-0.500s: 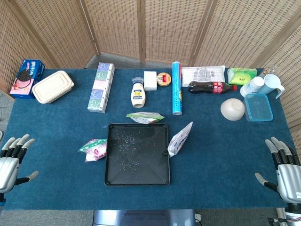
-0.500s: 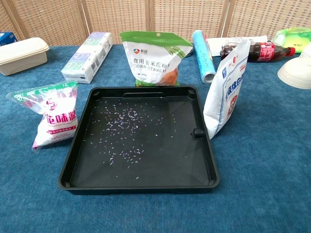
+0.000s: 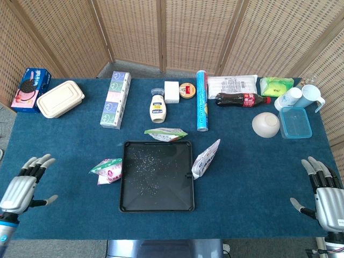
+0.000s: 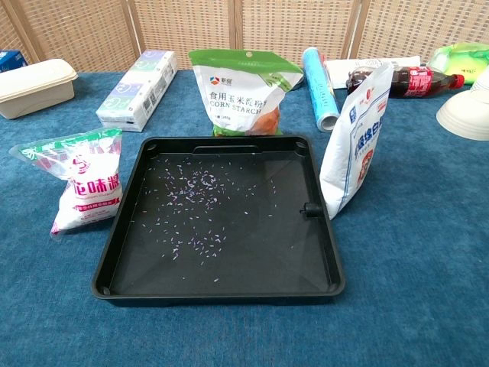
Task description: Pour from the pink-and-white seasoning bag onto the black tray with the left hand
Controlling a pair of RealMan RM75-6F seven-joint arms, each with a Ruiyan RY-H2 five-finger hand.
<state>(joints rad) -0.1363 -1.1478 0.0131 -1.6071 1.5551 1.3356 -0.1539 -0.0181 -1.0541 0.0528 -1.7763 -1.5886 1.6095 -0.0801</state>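
The blue tabletop [image 3: 70, 145] carries everything within reach of both arms. At its middle sits the black tray [image 4: 321, 252], already flecked with small purplish grains and open to a pour from either side. Standing just beside its left rim is the pink-and-white seasoning bag [image 4: 85, 187], upright and handy for the left hand [image 3: 24, 185], which hovers well apart with fingers spread wide, holding nothing. The right hand [image 3: 325, 191] waits likewise, fingers apart.
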